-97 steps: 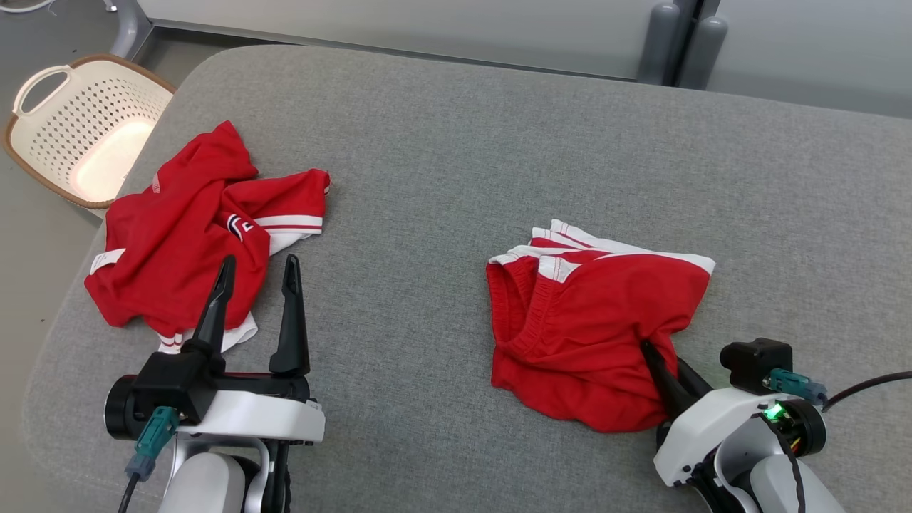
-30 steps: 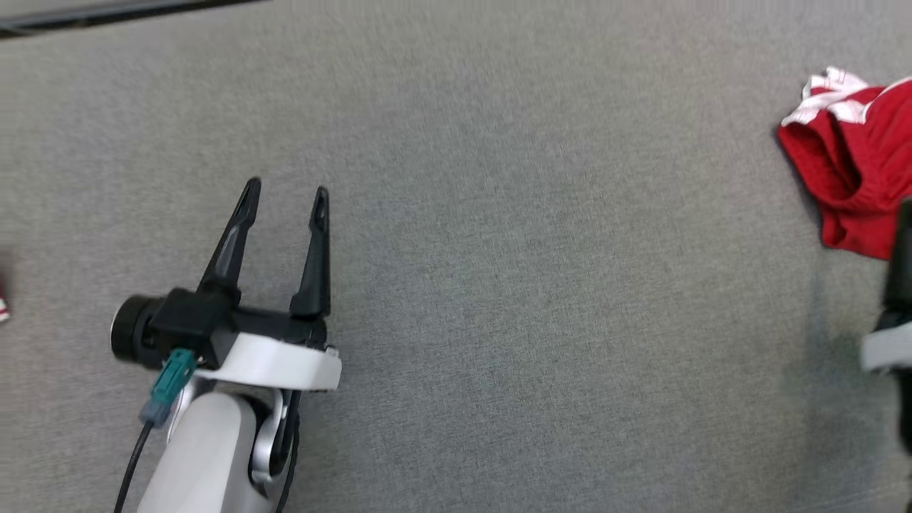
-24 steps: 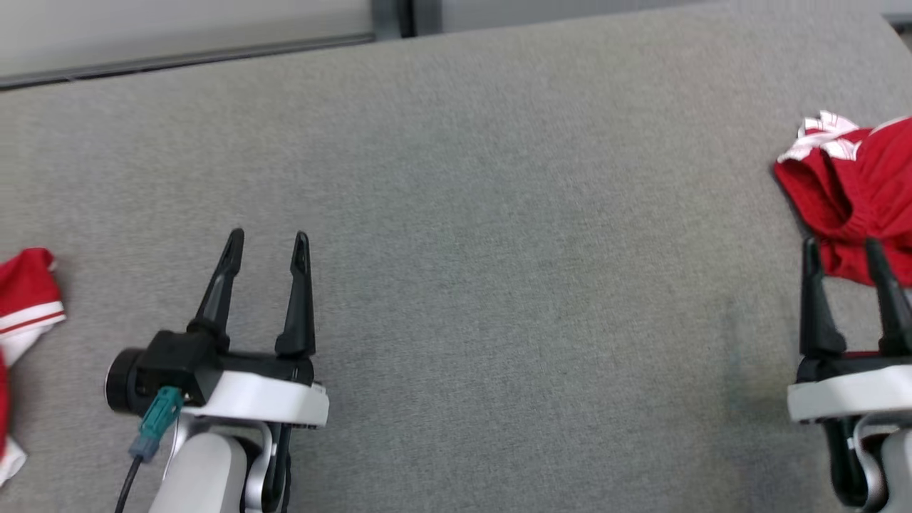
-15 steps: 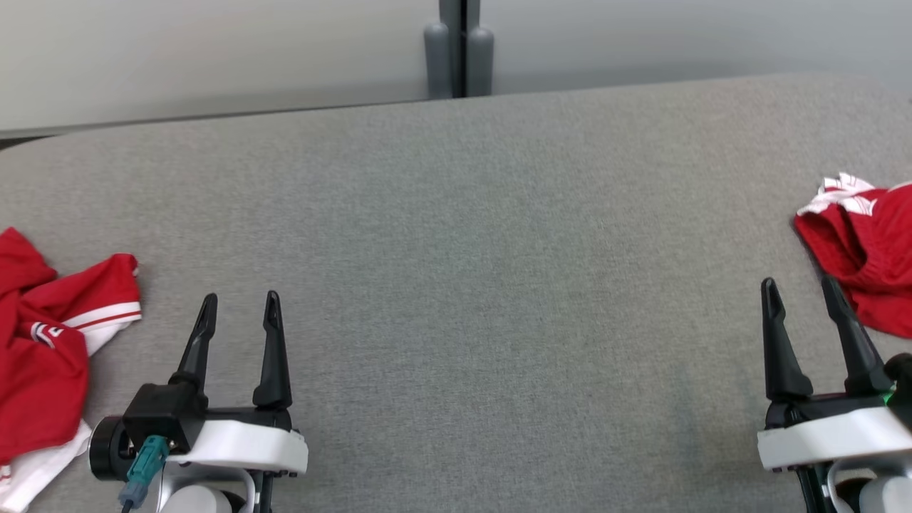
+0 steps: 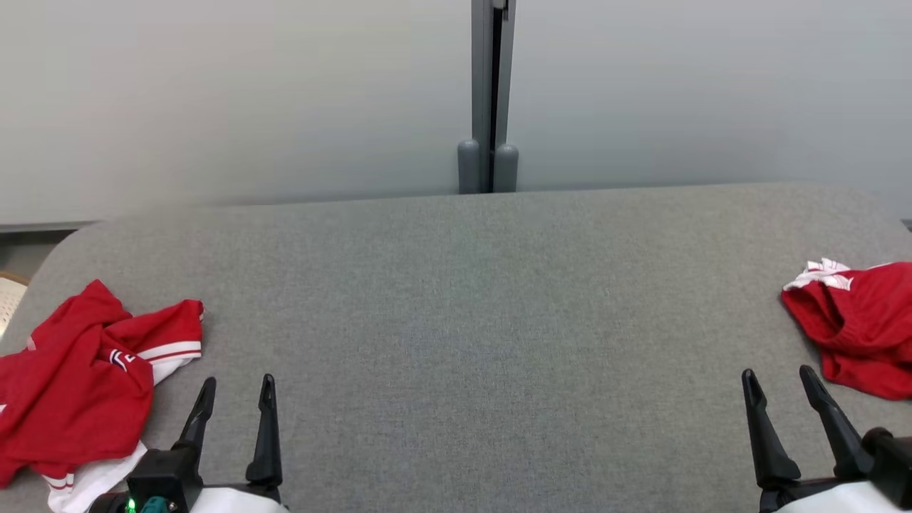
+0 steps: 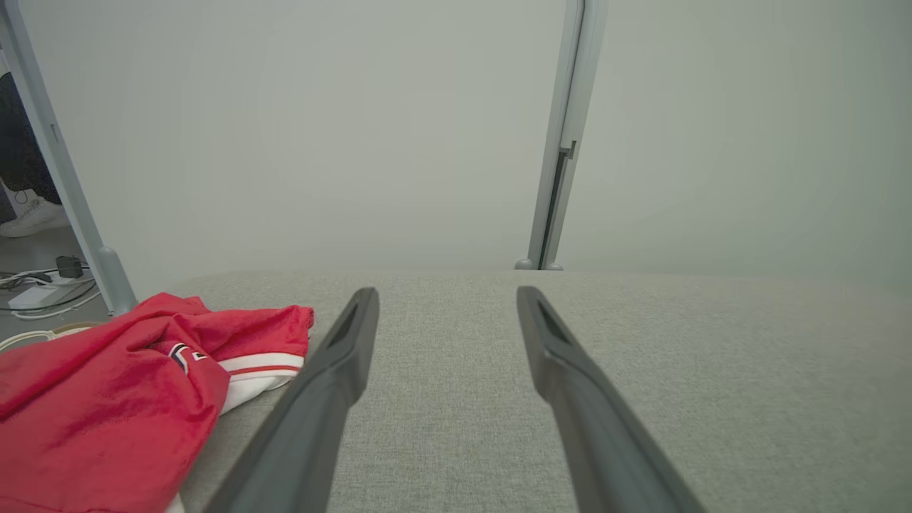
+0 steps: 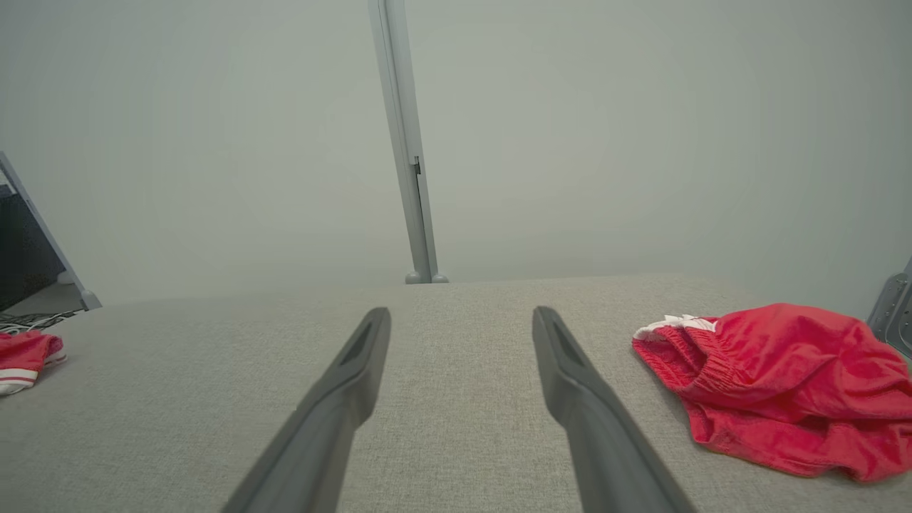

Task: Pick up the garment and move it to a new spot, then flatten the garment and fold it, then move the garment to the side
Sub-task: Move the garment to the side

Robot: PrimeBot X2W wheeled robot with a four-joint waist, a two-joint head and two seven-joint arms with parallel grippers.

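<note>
Far left, basket rim, contents hidden. Jaws wide and empty on left gripper and right gripper, over grey table. Crumpled red shirt just beside the left one, red shorts near the right.

L gripper on my feed: two long black fingers, slim, tapering to pointed tips, seated on a boxy black base. Green LED lit at the bottom, teal connector beside it, white shell alongside. R gripper: same black fingers, white casing, rounded black block at its side. Wrist cams: fingers look dk grey w/ a slot near each tip.
</note>
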